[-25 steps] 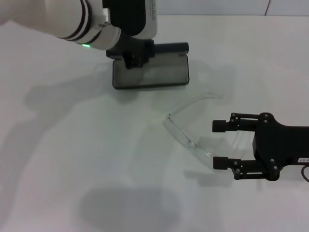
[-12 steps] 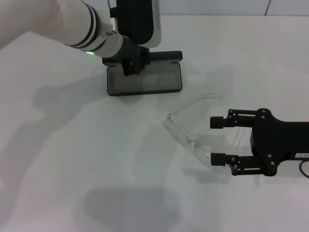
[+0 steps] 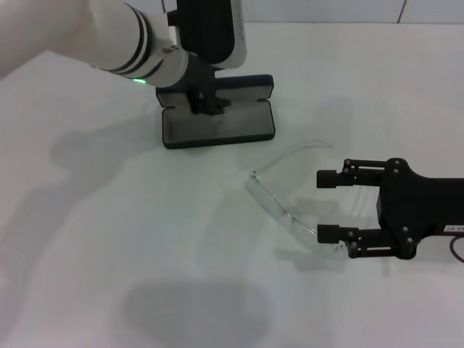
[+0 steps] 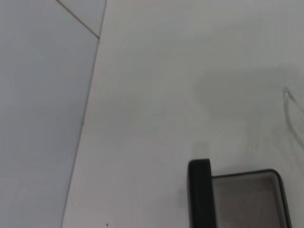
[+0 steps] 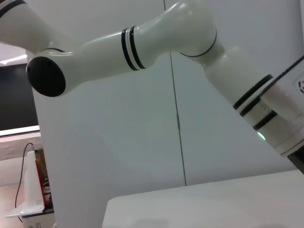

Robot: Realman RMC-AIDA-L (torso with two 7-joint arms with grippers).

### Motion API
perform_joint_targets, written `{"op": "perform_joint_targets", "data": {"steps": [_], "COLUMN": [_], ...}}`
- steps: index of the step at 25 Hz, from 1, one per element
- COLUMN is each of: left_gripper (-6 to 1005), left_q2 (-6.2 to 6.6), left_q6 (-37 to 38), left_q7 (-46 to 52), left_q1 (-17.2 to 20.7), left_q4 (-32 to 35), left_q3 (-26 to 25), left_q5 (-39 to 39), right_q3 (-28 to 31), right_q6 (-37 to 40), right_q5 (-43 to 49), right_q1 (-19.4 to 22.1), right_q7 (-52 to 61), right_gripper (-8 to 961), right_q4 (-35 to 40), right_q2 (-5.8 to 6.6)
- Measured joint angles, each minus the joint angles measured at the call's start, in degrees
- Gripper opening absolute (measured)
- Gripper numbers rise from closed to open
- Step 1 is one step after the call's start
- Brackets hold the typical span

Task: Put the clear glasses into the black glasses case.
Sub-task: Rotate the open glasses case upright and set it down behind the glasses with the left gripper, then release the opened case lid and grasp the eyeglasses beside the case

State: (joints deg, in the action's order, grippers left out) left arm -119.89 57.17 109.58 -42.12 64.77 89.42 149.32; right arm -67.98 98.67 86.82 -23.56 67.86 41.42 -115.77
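The right hand (image 3: 328, 205) sits spread at the near end of the glasses (image 3: 279, 206), ready to pinch. The left hand (image 3: 205, 101) is at the open case (image 3: 217, 127); its grip I cannot tell.

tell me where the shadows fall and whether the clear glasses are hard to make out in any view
Head view: soft grey shadows of the arms lie on the white table, one beside the right tool; the clear glasses show only as faint outlines. Left wrist view: just a thin clear edge past the black glasses case, under a broad shadow. Right wrist view: no glasses.
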Motion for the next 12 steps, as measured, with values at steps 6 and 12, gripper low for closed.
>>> {"op": "perform_joint_targets", "data": {"steps": [6, 12], "left_gripper": [551, 608], "left_q2": [0.25, 0.49], "left_q6": [0.89, 11.22], "left_q7": [-0.72, -11.32], "left_q1": [6.36, 16.74], "left_q4": [9.86, 15.00], "left_q3": [-4.67, -20.82], "left_q5": [-11.32, -43.04], "right_q3": [0.45, 1.85], "right_q6": [-0.68, -4.14], "right_q5": [-0.09, 0.76], "right_q1": [-0.13, -0.29], "right_q7": [2.16, 15.01], "right_gripper": [698, 696], "right_q4": [0.37, 6.41], "right_q2": [0.17, 0.59]}}
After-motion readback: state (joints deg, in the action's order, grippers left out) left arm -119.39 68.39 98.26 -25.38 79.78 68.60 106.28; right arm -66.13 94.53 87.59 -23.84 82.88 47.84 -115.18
